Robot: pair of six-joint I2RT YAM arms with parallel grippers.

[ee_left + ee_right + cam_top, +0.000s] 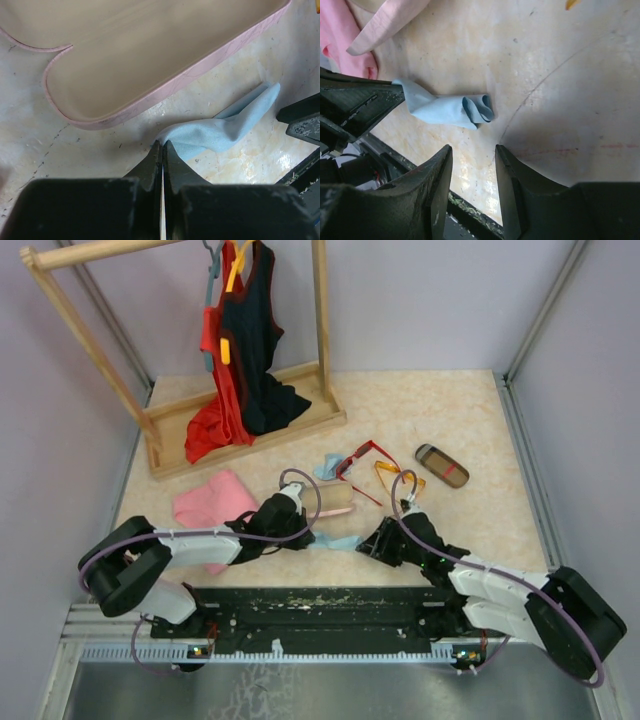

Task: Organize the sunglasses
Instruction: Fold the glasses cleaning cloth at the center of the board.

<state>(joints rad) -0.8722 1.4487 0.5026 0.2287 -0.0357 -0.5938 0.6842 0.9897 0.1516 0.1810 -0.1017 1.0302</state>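
The red-framed sunglasses [360,458] lie open in the middle of the table, with the orange-yellow sunglasses [396,476] just to their right. Neither gripper touches them. My left gripper [305,533] is shut, its tips [162,146] pinching one end of a light blue cloth [225,127] on the table beside the open pink case [150,55]. My right gripper [472,150] is open with nothing between its fingers, a short way from the rolled far end of that cloth [447,107]. In the top view it sits right of the cloth [338,540].
A brown red-striped case [441,465] lies at the right. A second blue cloth [327,467] sits by the red frame. A pink fabric [213,502] lies at the left. A wooden clothes rack [240,425] with hanging garments stands at the back left.
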